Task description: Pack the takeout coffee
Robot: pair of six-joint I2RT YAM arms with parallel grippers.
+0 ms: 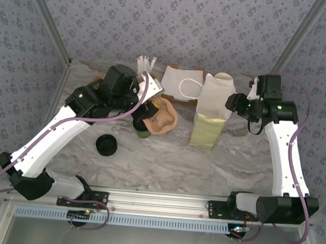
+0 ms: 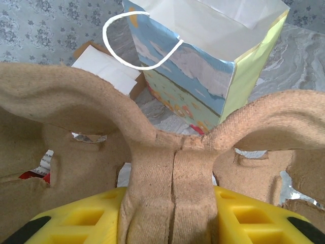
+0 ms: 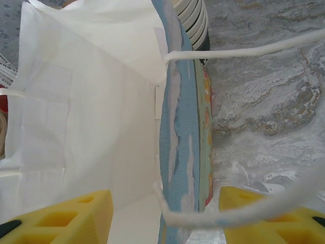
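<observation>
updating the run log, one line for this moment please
left gripper: clamped on brown moulded-pulp cup carrier | right gripper: open, astride wall of upright white-and-yellow paper bag | small green paper cup: outside bag

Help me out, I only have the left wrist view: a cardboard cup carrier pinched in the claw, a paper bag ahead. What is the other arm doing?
Observer: The right claw is open astride the wall of the bag, one finger inside, one outside.
Operator: Where is the coffee?
Observer: A green cup stands on the table, partly under the carrier.
Operator: Anything near it?
Observer: What looks like a round black lid lies on the table, apart, toward the left arm.
</observation>
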